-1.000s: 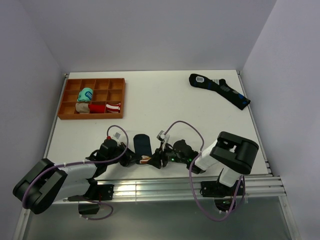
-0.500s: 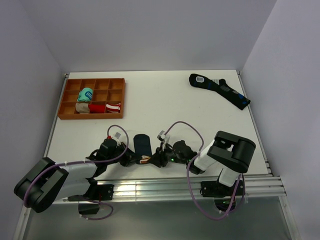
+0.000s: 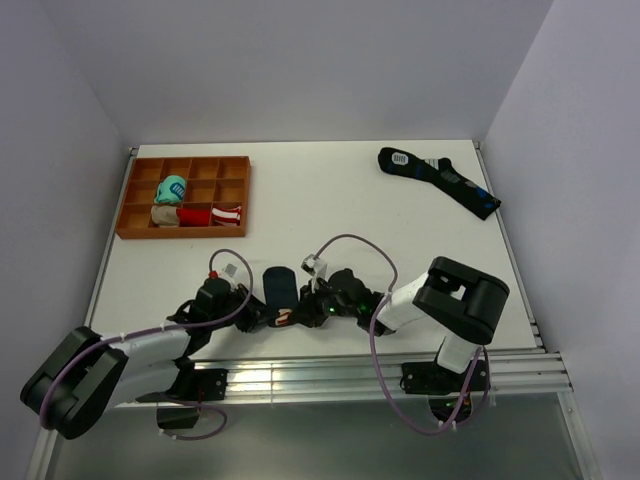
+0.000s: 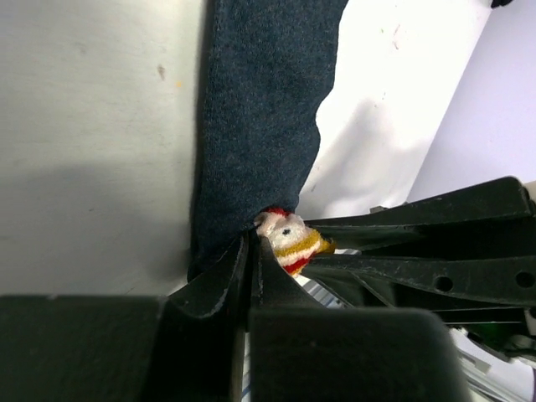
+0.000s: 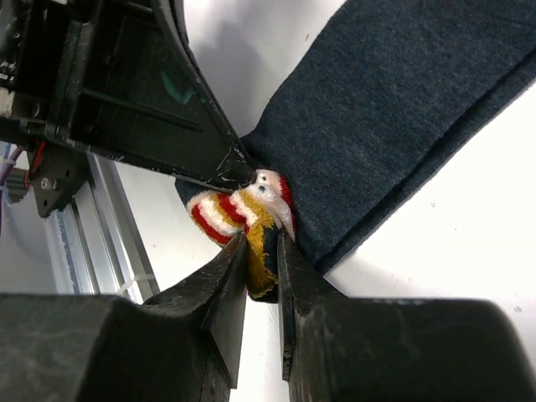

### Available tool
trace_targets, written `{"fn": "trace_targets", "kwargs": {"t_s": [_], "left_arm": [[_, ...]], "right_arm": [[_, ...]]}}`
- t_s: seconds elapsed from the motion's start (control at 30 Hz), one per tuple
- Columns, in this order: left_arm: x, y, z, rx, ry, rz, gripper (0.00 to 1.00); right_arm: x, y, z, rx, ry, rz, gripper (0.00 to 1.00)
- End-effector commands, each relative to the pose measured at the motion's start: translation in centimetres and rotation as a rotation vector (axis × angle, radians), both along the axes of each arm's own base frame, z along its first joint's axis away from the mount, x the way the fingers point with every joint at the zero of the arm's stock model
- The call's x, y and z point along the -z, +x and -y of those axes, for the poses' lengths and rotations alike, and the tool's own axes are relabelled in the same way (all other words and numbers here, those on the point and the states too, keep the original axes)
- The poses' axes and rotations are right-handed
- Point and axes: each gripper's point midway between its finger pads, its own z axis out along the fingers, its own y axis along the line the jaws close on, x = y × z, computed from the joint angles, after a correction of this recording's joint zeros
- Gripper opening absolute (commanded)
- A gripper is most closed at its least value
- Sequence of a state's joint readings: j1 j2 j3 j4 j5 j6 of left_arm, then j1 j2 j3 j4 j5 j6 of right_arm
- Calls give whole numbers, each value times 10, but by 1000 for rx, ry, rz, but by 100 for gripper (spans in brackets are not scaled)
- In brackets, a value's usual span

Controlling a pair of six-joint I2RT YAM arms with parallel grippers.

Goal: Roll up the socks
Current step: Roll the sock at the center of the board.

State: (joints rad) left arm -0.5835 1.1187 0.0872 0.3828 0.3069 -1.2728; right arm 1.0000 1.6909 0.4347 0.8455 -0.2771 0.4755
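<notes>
The socks (image 3: 279, 287) lie flat near the table's front edge, a dark navy oblong with a red-white-yellow patch (image 5: 237, 209) at the near end. My left gripper (image 4: 251, 240) comes in from the left, shut on the sock's near corner beside the patch (image 4: 290, 240). My right gripper (image 5: 262, 244) comes in from the right, and its jaws pinch the yellow and navy cuff at the patch end. In the top view the left gripper (image 3: 267, 318) and right gripper (image 3: 298, 313) meet tip to tip at that end. The rest of the socks (image 5: 402, 109) stretches away on the table.
An orange compartment tray (image 3: 236, 192) stands at the back left, holding a teal bundle (image 3: 172, 187), a beige bundle (image 3: 165, 214) and a red-white bundle (image 3: 216, 214). A longer dark sock with blue marks (image 3: 440, 180) lies at the back right. The metal rail (image 3: 330, 375) runs just in front of both grippers.
My right gripper has closed onto the patch end of the socks. Both grippers and the socks have stayed nearly in place.
</notes>
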Motion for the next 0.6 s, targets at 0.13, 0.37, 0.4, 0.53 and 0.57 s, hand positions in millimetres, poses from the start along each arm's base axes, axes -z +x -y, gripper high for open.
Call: {"fn": "trace_targets", "kwargs": {"t_s": [0.13, 0.37, 0.4, 0.53, 0.57], "left_arm": [[50, -34, -44, -22, 232, -101, 16], [37, -20, -47, -60, 231, -8, 36], [33, -16, -47, -67, 225, 18, 37], [25, -7, -47, -85, 215, 75, 41], [23, -5, -46, -87, 213, 89, 42]], "right_arm": [[4, -9, -3, -31, -75, -147, 6], [14, -11, 5, -36, -179, -297, 5], [12, -9, 3, -31, -184, -310, 4], [20, -12, 13, -20, -253, -417, 5], [16, -8, 12, -19, -249, -427, 5]]}}
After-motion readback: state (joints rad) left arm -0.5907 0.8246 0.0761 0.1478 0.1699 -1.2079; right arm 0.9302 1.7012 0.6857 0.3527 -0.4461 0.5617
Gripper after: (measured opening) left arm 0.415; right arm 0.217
